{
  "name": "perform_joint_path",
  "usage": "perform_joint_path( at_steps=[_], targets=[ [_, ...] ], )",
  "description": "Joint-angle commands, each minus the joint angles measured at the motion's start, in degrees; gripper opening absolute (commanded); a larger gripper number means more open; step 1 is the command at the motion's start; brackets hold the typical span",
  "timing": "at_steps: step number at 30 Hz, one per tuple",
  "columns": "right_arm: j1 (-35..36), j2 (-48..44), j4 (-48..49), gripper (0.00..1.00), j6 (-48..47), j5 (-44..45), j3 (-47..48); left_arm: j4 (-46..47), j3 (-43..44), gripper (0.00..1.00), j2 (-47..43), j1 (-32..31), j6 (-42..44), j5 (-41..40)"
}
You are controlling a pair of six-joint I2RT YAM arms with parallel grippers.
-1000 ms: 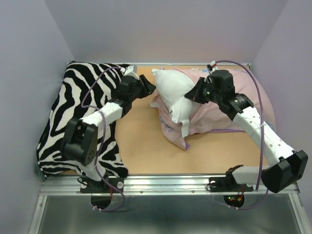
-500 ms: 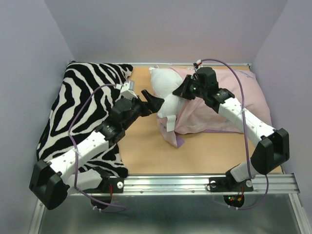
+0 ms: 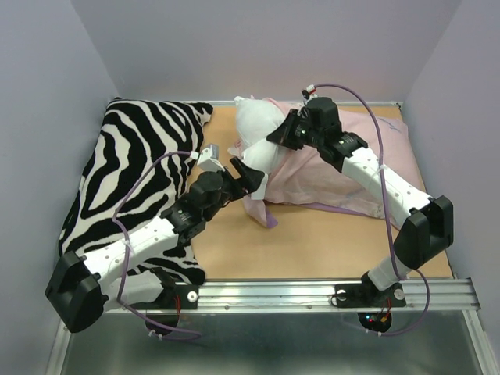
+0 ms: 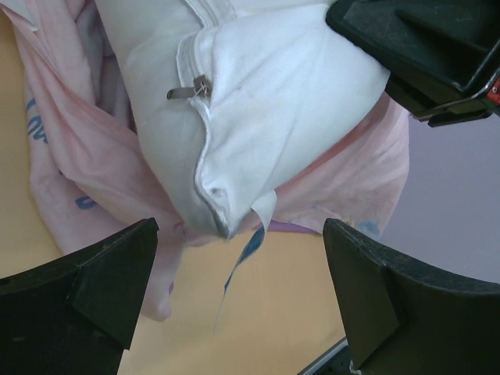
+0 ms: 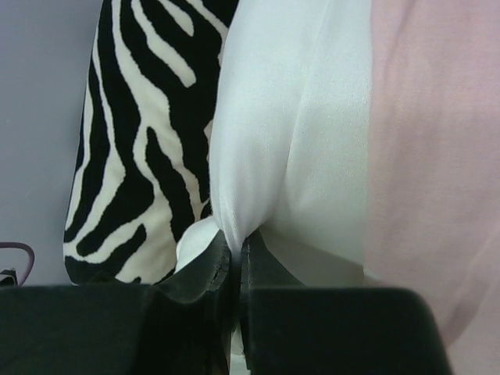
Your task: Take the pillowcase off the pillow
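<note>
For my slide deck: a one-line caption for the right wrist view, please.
Right gripper pinches a fold of the white pillow, pink pillowcase beside it, zebra pillow behind.

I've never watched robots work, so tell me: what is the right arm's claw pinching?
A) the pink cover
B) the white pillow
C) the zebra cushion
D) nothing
B: the right wrist view shows the right gripper shut on a fold of the white pillow.
</note>
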Motion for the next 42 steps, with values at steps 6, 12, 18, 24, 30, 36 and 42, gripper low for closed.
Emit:
perform_joint_path(
  at_steps=[6, 12, 18, 24, 30, 36, 42],
  targets=[
    [2.36, -2.58, 8.39, 0.01, 1.94, -2.01, 3.11, 15.14, 2.97, 0.99, 6.19, -0.01, 1.92, -4.36],
    [4.55, -1.44, 8.3, 0.01, 2.29, -4.39, 3.37, 33.06, -3.7, 0.99, 8.23, -0.01, 1.93, -4.0],
    [6.31, -0.22, 8.22, 0.0, 1.94, -7.01, 2.75, 32.04, 1.55, 0.99, 11.2, 0.43, 8.95, -5.68],
    [7.02, -0.74, 5.32, 0.09, -0.95, -4.04, 4.16, 26.14, 7.36, 0.73, 15.6, 2.45, 7.81, -6.65],
    [7.02, -1.09, 0.4, 0.65, -5.0, 1.23, 7.5, 23.6, 9.91, 0.0, 16.66, 2.54, 7.73, -8.05],
    [6.93, -6.34, -7.67, 0.74, -9.3, 14.93, 11.18, 21.31, 10.61, 0.0, 16.57, 2.63, 7.2, -9.72],
    [6.93, -16.63, -14.45, 0.79, -10.71, 28.29, 1.37, 19.38, 13.69, 0.0, 15.26, 2.54, 9.48, -8.05]
  ],
)
